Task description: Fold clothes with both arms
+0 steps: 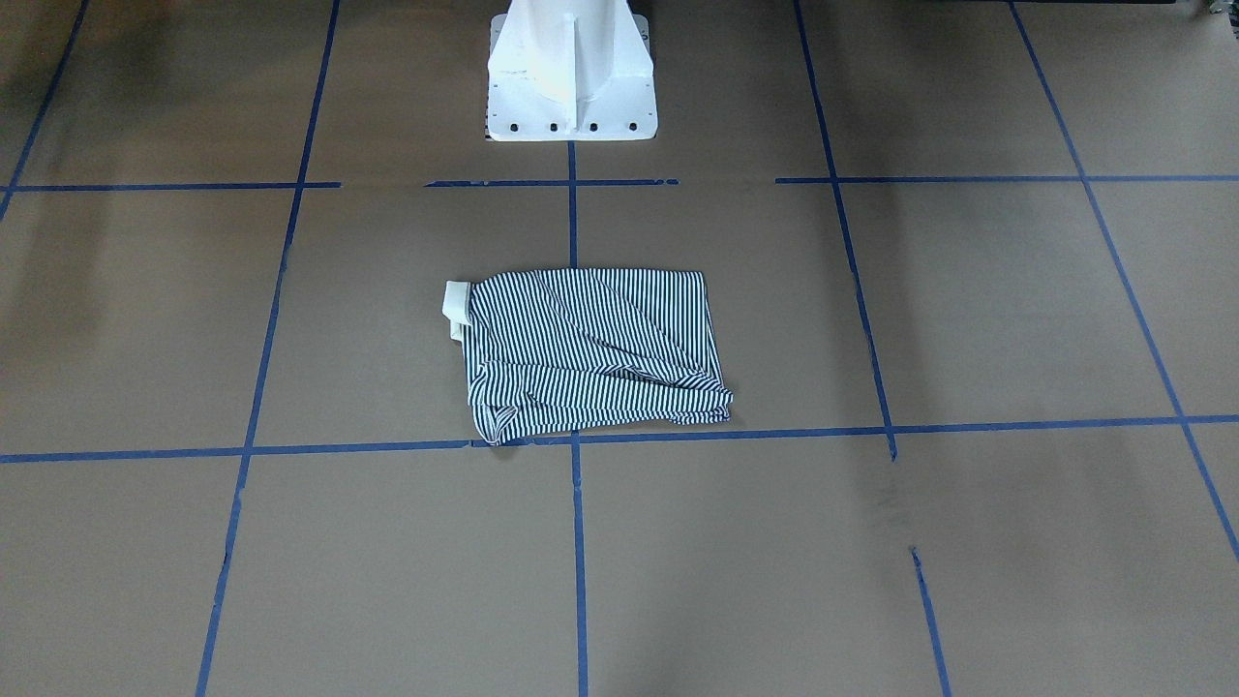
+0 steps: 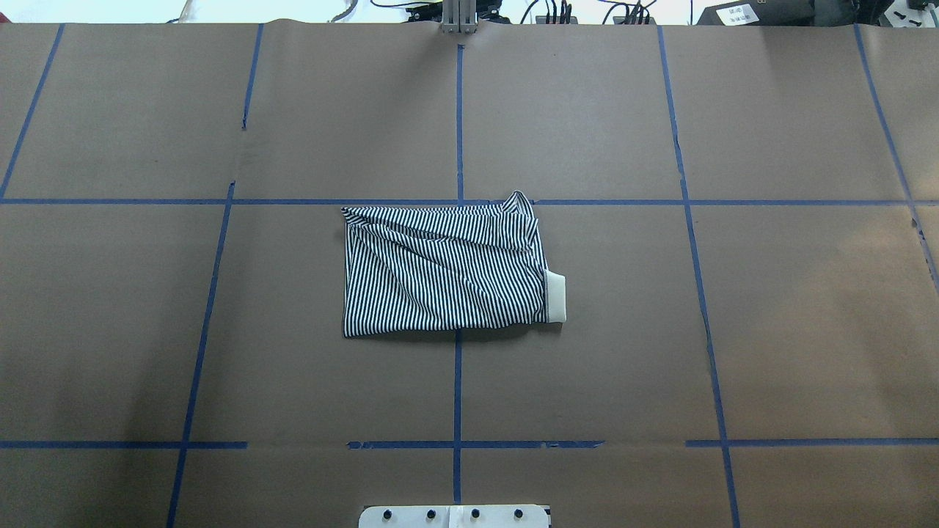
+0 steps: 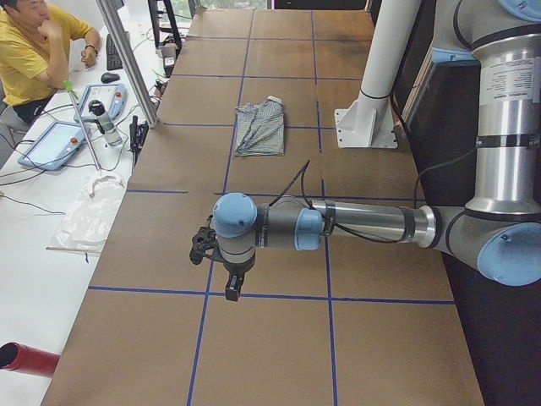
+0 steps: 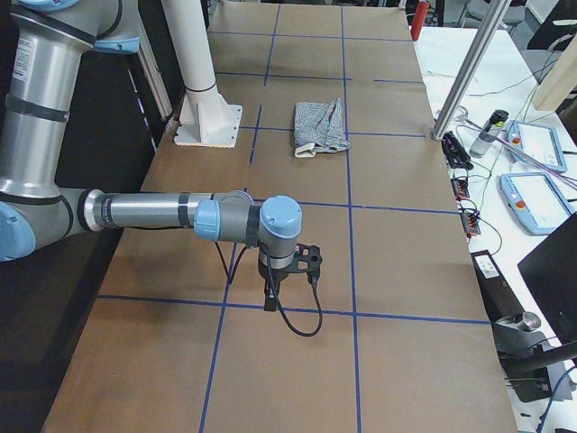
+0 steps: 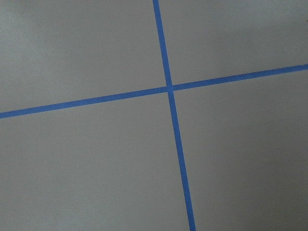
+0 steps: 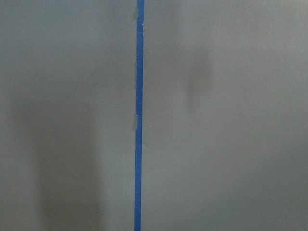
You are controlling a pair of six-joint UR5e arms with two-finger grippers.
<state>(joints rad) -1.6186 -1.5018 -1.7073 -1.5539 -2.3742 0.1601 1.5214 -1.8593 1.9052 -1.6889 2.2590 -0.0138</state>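
Striped shirt [image 2: 447, 268] lies folded, well beyond both claws. L claw [image 3: 230, 289] & R claw [image 4: 270, 298] hang over worktop [image 2: 220, 330], no cloth in either; open/shut can't tell. Risk: one shirt edge is rumpled, so a re-grip could drag folds apart.

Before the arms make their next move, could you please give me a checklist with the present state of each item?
1. Shirt folded into a compact rectangle: ok.
2. Edges tidy: not ok, cream collar sticks out one side.
3. Left gripper clear of the shirt: ok.
4. Right gripper clear of the shirt: ok.
5. Grippers open or shut: cannot tell.
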